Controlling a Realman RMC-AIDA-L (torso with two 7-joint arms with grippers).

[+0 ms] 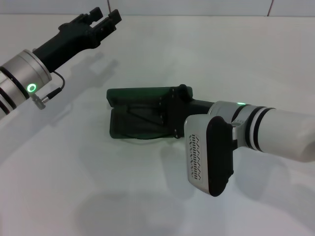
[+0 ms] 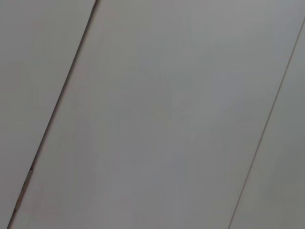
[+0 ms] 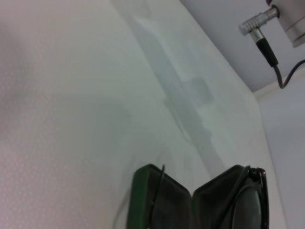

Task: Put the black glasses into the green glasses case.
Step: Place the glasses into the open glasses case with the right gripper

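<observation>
Right arm's white forearm fills the near side, its tool low over the right end of the green glasses case; whether that tool's fingers are apart or together cannot be told. On the white worktop the case lies open, lid up on its far side. The right tool still holds the black glasses over the dark lining. Well beyond the case's left end, the left tool hangs raised, fingers apart, holding nothing.
</observation>
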